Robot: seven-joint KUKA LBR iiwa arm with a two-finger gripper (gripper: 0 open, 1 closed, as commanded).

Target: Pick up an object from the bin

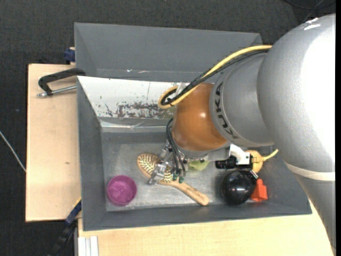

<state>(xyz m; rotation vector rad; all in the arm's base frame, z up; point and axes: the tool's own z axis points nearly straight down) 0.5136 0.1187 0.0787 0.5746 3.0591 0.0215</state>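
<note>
Wooden hairbrush (185, 189) lies near the front wall of the bin (88, 143), and we see the gripper (161, 170) low over its oval head. We cannot tell whether it is open, closed, or gripping anything.

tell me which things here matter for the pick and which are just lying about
In the job: the hand, low over the wooden hairbrush with oval bristled head.
Lying about: purple round plastic cup, lower left; glossy black ball and orange block, lower right.
</note>
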